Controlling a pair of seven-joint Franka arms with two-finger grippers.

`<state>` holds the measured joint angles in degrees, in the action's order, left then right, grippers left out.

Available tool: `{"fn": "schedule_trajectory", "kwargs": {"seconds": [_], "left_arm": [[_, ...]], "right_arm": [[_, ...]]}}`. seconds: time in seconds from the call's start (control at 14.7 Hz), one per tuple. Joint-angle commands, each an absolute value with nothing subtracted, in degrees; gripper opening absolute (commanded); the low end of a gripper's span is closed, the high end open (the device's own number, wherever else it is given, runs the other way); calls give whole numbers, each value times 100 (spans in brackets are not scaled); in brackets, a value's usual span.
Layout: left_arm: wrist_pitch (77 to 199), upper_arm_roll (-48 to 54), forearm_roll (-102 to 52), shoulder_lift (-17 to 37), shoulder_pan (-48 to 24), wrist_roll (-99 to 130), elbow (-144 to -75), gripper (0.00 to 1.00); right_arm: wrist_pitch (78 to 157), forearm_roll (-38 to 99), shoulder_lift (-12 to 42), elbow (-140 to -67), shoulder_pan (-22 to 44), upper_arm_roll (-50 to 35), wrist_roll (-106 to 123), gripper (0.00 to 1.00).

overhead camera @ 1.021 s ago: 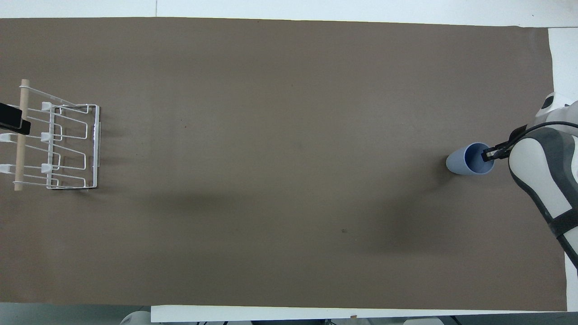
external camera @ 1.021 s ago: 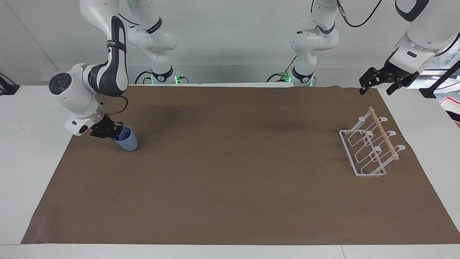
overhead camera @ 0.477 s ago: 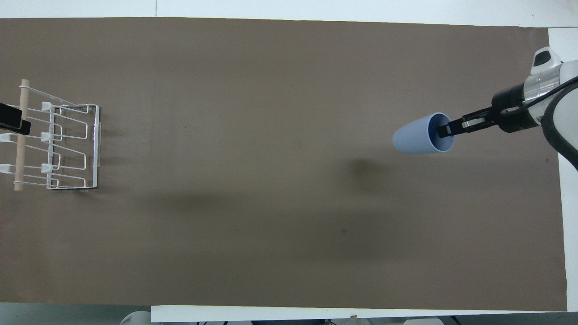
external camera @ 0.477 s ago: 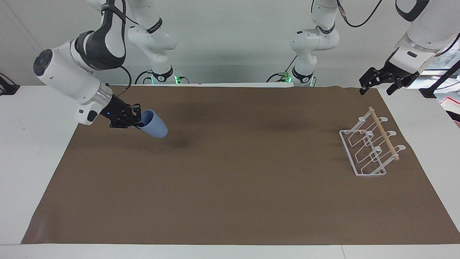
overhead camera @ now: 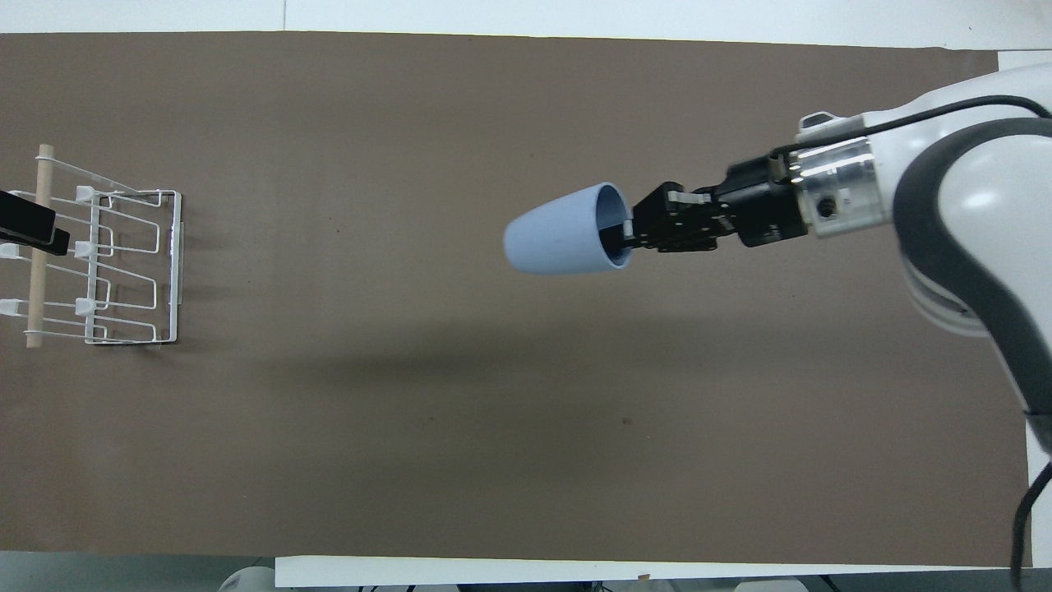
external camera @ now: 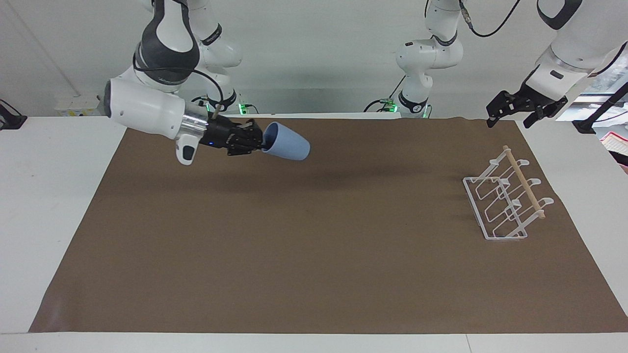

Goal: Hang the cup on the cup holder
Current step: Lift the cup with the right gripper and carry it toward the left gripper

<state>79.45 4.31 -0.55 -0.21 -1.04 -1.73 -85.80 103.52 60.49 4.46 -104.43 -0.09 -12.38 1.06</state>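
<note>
The cup [external camera: 286, 142] is now in the air. One second ago it stood tilted on the brown mat [external camera: 314, 274] near the right arm's end of the table [external camera: 49, 196], and the right gripper [external camera: 260, 139] already pinched its rim. Since then the right arm has lifted it and carried it toward the middle of the mat. So the pick-up is done, I think, and the carrying step is going on. The hanging itself is not yet done.

The right jaws are clenched on the wall of the cup at its rim, with one finger inside the mouth. The cup lies almost on its side, straight ahead of the jaws. Its mouth faces back to the gripper and its narrow bottom points toward the left arm's end of the table. In the overhead view the cup [overhead camera: 567, 230] and the right gripper [overhead camera: 629, 234] are over the middle part of the mat.

The cup holder [external camera: 505, 201] stands on the mat, well apart from the right jaws, in the direction where the bottom of the cup points. No cup is on it.

The left gripper [external camera: 510, 113] waits with released jaws, up in the air over the edge of the mat, close to the cup holder [overhead camera: 99, 263].
</note>
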Motion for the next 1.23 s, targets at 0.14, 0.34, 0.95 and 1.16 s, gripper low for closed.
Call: {"fn": "schedule_trajectory", "kwargs": {"seconds": [0.14, 0.34, 0.95, 1.16], "left_arm": [[7875, 501, -166, -307, -965, 2095, -8885, 100], [7875, 501, -990, -264, -1081, 3869, -8763, 100], [7718, 466, -2195, -448, -1029, 8110, -8561, 100], [7699, 326, -2705, -650, -967, 8191, -8657, 100]], "right_arm": [[12380, 7100, 466, -10564, 1395, -1248, -913, 0], [12788, 7330, 483, -10573, 1775, -1248, -1133, 0], [12788, 7330, 466, -10635, 1898, -1248, -1327, 0], [12788, 7330, 457, -10652, 1898, -1248, -1327, 0]]}}
